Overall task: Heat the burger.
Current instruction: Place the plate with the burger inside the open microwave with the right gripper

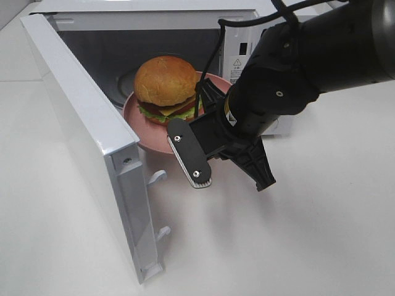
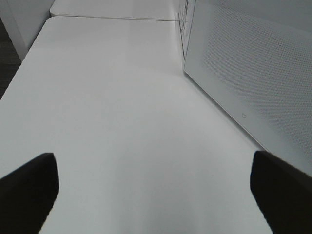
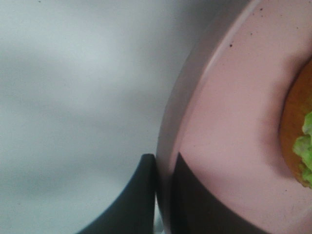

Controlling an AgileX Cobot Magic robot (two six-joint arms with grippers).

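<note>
Exterior high view: microwave (image 1: pixel 154 15) stands on the white bench (image 1: pixel 321 234), its door (image 1: pixel 86 117) swung wide open toward the camera. The burger (image 1: pixel 165 80) sits on a pink plate (image 1: pixel 139 132) in the mouth of the cavity; the far part of the plate is inside and its near rim juts out past the opening. Cannot tell whether the plate rests on the cavity floor or is held clear of it. The right arm (image 1: pixel 296 55) reaches in from the right, its wrist end against the plate's right-hand rim. A silver-edged black part (image 1: pixel 190 154) with two screws hides the fingertips here, so the grip cannot be read from this view. Left wrist view: left claw (image 2: pixel 153 168) spread wide, both dark tips at the frame edges, nothing between them; below it only bare bench (image 2: pixel 122 97). The door's perforated outer face (image 2: pixel 253 73) lies off to one side, apart from the claw. Right wrist view: right claw (image 3: pixel 165 161) pressed together on the plate (image 3: pixel 234 122), one dark finger on each face of the rim, both touching it. The burger (image 3: pixel 295 117) shows at the frame edge, on the plate, with green lettuce (image 3: pixel 304 146) under the bun and a bare strip of plate between it and the pinched rim. Background blurred grey; not identifiable.
</note>
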